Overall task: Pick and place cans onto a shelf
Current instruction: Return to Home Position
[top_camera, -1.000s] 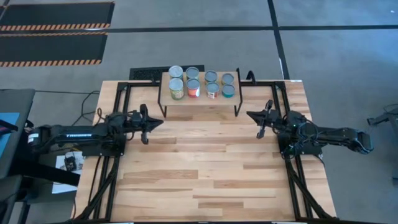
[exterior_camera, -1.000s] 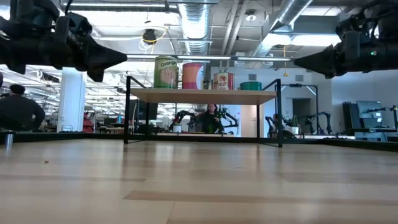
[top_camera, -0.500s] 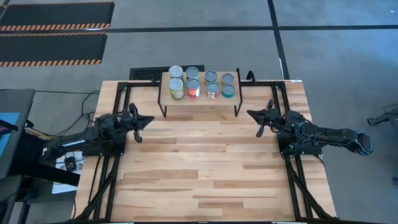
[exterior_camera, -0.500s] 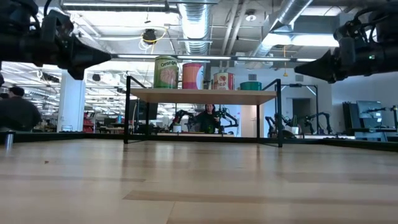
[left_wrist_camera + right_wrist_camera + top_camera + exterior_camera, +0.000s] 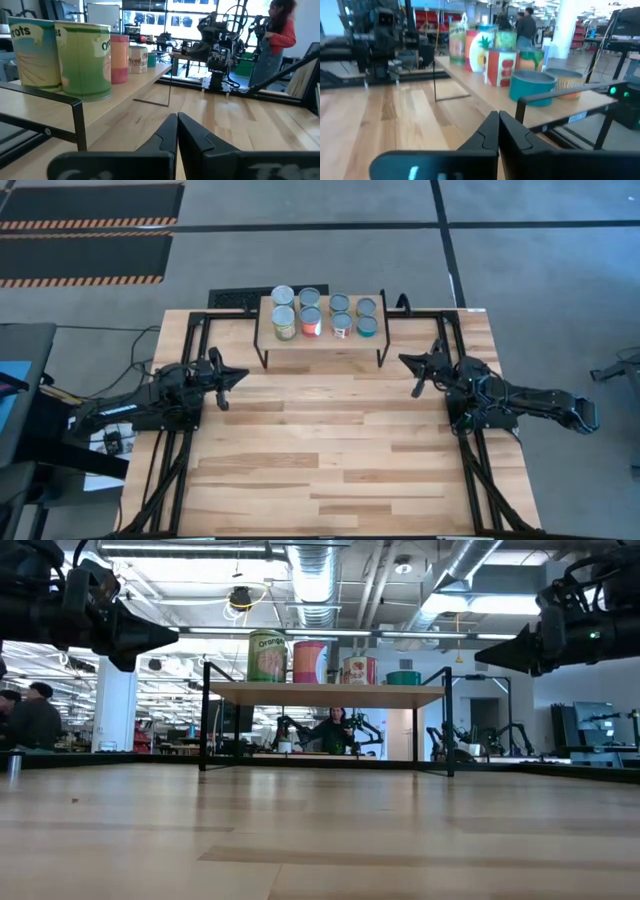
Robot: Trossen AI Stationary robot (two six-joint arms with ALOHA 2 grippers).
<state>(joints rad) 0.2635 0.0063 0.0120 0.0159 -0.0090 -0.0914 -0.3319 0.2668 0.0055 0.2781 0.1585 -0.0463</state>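
Several cans point(image 5: 324, 312) with silvery tops stand upright in two rows on the shelf point(image 5: 320, 343), a small light-wood board on black legs at the table's far middle. The low view shows the shelf point(image 5: 325, 693) with the cans point(image 5: 310, 660) on top. My left gripper point(image 5: 243, 374) hovers level and shut, left of the shelf and a little nearer, with nothing in it. My right gripper point(image 5: 403, 361) hovers level and shut, right of the shelf, also with nothing in it. Both wrist views show the fingertips together point(image 5: 177, 117) point(image 5: 498, 116) and the cans beyond them point(image 5: 82, 57) point(image 5: 505, 60).
Black frame rails point(image 5: 190, 330) point(image 5: 445, 330) run along the table's left and right sides beside the shelf's legs. The wooden tabletop point(image 5: 320, 450) spreads between the arms toward the near edge. People point(image 5: 335, 730) stand in the room beyond the table.
My left arm has folded back, drawing its shut gripper toward the table's left edge and away from the shelf, then has kept still. My right gripper has stayed in place, swinging slightly toward the far edge.
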